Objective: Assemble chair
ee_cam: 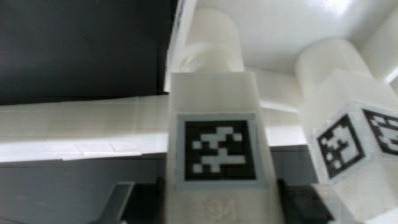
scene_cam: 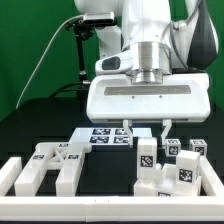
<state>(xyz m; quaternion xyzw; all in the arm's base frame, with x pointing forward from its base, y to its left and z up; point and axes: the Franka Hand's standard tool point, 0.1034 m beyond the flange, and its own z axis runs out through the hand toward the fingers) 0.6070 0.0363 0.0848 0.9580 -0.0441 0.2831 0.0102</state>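
The chair is partly assembled from white tagged parts. Bars and a panel (scene_cam: 55,165) lie at the exterior view's left, and blocks (scene_cam: 185,160) stand at its right. My gripper (scene_cam: 145,132) hangs over an upright tagged bar (scene_cam: 147,153) in the right group. In the wrist view that bar (ee_cam: 217,110) runs between my fingers (ee_cam: 139,205), its tag facing the camera. The gripper (ee_cam: 219,207) is closed on the bar, one jaw on each side of it. A second tagged part (ee_cam: 347,95) lies right beside the bar.
The marker board (scene_cam: 105,137) lies flat just behind the parts at the middle. Plain white border rails run along the front (scene_cam: 100,207) and the left (scene_cam: 14,178). A black cloth (scene_cam: 40,100) covers the table behind.
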